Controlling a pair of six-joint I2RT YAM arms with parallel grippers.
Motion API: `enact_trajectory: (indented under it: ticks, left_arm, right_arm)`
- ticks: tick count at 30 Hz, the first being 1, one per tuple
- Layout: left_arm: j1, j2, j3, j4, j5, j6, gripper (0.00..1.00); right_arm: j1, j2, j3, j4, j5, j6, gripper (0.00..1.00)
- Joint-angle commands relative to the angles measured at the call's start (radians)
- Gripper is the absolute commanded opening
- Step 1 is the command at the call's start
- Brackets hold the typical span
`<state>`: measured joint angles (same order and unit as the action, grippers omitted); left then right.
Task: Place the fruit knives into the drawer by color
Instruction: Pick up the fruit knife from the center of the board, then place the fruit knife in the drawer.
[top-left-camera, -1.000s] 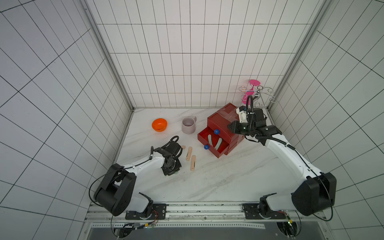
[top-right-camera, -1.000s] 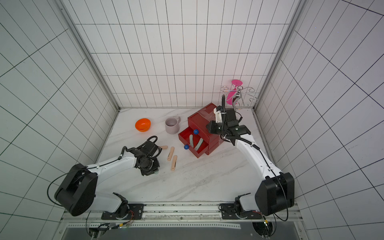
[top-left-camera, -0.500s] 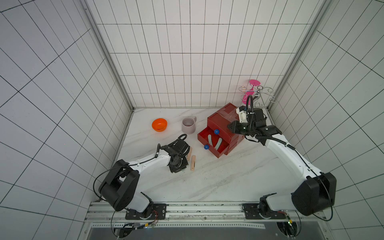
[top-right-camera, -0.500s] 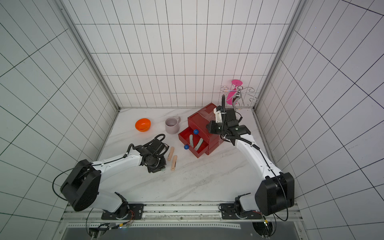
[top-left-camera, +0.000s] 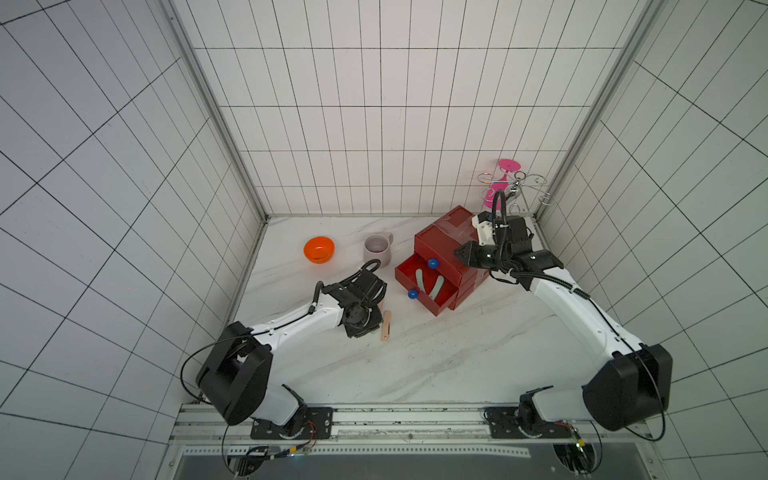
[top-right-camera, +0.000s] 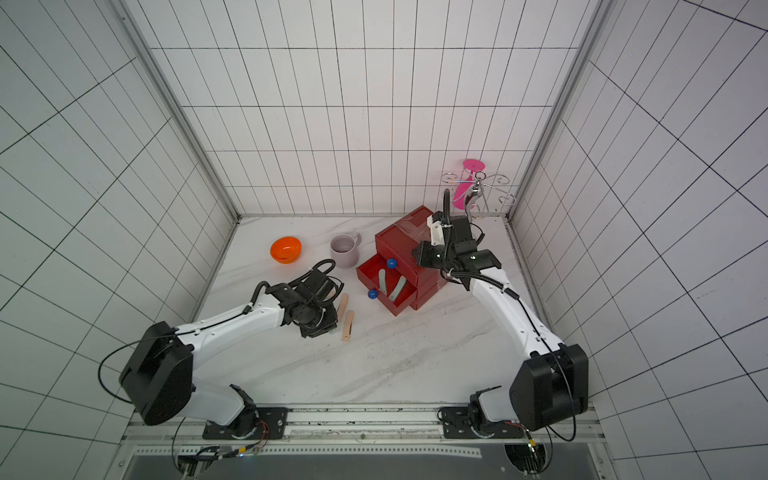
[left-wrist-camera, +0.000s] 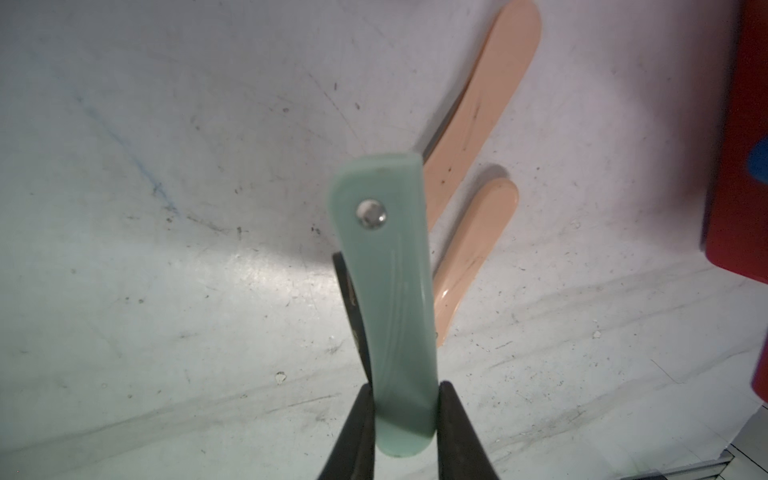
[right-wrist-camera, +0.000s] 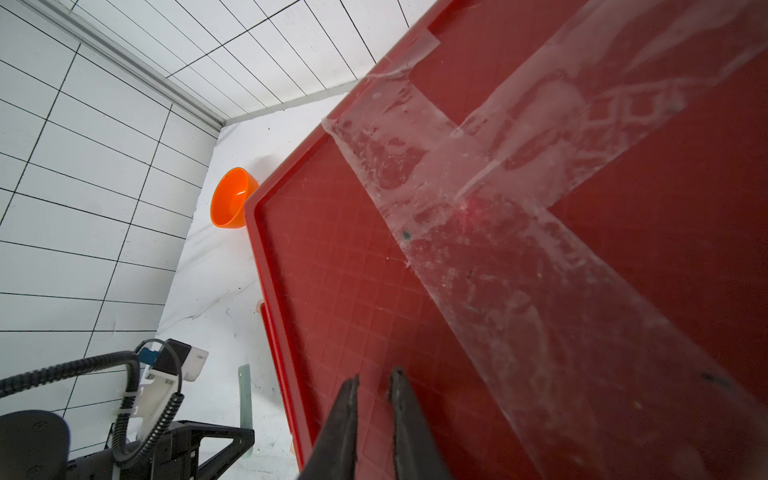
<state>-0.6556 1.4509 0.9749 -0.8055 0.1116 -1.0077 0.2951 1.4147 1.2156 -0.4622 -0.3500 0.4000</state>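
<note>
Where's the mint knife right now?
In the left wrist view, the mint knife is held by the left gripper over the table, beside two peach knives.

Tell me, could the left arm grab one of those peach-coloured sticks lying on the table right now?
Probably not yet. The peach knives lie bare right beside the left gripper, but its jaws are shut on a mint knife, which it must drop off first.

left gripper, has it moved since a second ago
yes, the left gripper, holding a mint knife, moved toward the red drawer; in a top view it now sits beside the peach knives
</note>
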Motion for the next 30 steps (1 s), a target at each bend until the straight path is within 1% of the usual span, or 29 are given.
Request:
enact_trajectory:
  ticks: [1,5,10,21,30]
  left_arm:
    - [-0.008,-0.035,0.067,-0.027,-0.03,-0.017,0.19]
    - [-0.011,-0.039,0.136,-0.027,-0.02,-0.008,0.19]
    - [-0.021,-0.006,0.225,-0.021,-0.006,-0.001,0.2]
    - [-0.083,0.143,0.419,0.003,0.022,0.008,0.19]
    - [-0.124,0.243,0.544,0.011,0.033,0.008,0.19]
  right_arm:
    - [0.022,0.125,-0.101,-0.397,0.003,0.003,0.18]
    - [0.023,0.124,-0.1,-0.399,0.005,0.002,0.18]
    - [0.022,0.121,-0.103,-0.401,0.005,0.003,0.18]
    - [0.022,0.122,-0.106,-0.403,0.007,0.0,0.18]
    - [0.022,0.118,-0.108,-0.404,0.006,-0.003,0.18]
